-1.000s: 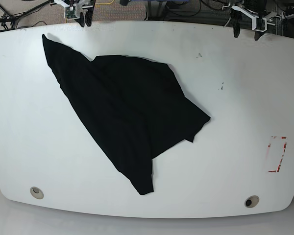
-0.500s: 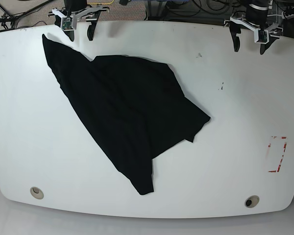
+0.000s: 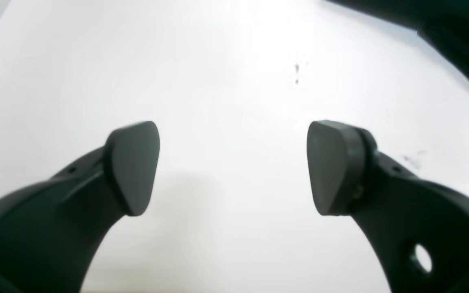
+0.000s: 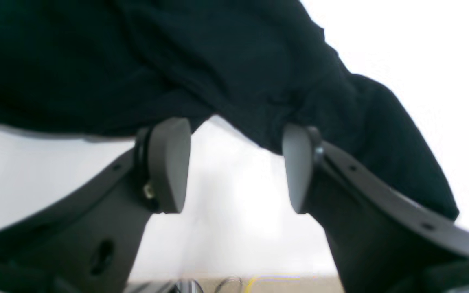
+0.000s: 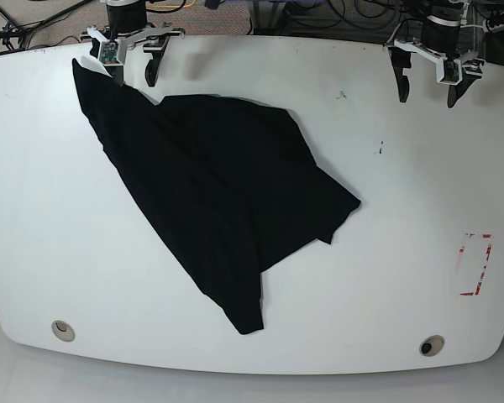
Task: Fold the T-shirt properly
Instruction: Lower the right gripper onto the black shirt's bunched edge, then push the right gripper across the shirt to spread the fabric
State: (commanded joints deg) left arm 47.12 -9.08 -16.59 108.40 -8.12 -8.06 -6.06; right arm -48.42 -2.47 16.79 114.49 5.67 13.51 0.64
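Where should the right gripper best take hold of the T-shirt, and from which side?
Probably the pointed far corner of the T-shirt. It lies flat and thin beside the open right gripper, which can descend from above at the table's far edge.

The T-shirt lies on the table, left of centre, its far corner beside the right gripper.

A big white table holds a crumpled black T-shirt at the middle left and a red tape mark at the right.
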